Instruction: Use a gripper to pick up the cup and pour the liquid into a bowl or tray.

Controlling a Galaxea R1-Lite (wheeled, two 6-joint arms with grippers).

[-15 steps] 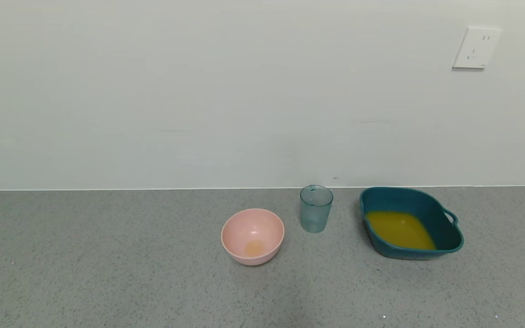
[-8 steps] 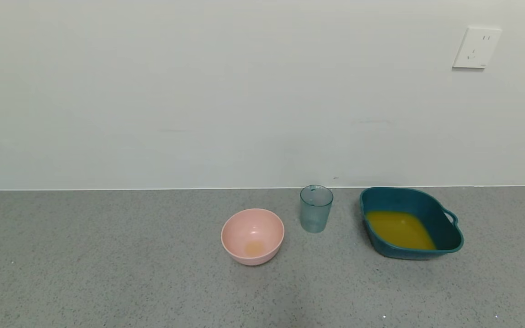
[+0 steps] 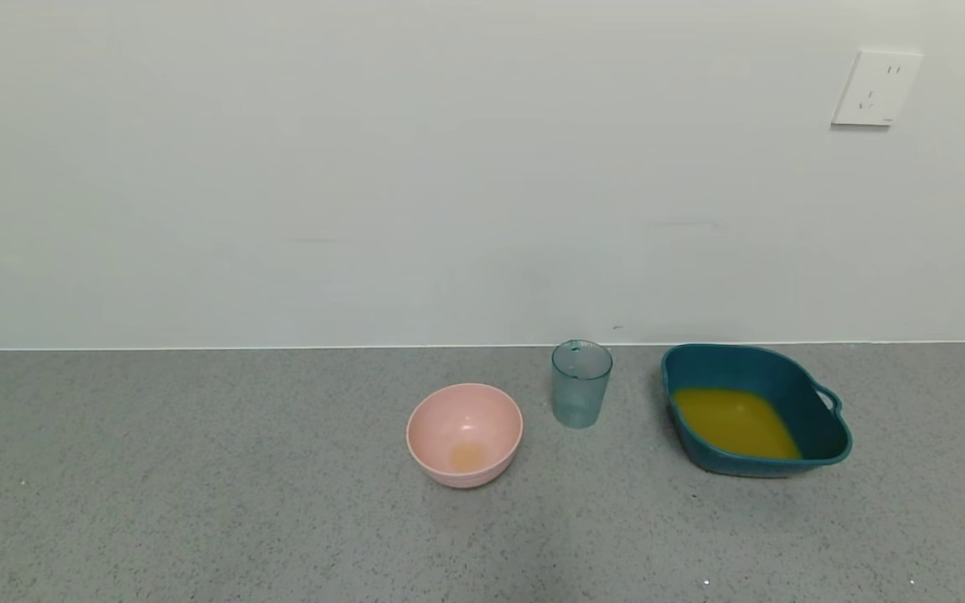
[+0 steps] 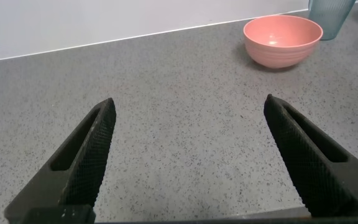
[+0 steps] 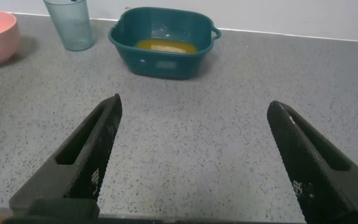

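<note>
Looking past your right hand (image 5: 191, 155), you find the cup (image 5: 71, 23) well ahead of its spread fingers and off toward the left finger's side, standing upright on the speckled grey tabletop (image 3: 198, 502). That hand is open and holds nothing. The cup is a translucent pale blue-green tumbler with faint vertical ribs, and it looks empty. Straight ahead of the same hand, nearer than the cup, sits the basin (image 5: 163, 62): dark teal plastic, squarish with rounded corners and a small loop handle, with the liquid (image 5: 165, 45) pooled opaque orange-yellow in its bottom.

Your left hand (image 4: 188, 162) is also open and empty, well above the tabletop. Well ahead of it stands a round, smooth pale pink bowl (image 4: 283, 41), with the cup just beyond that. From the head view, the cup stands between the pink bowl and the basin, touching neither.
</note>
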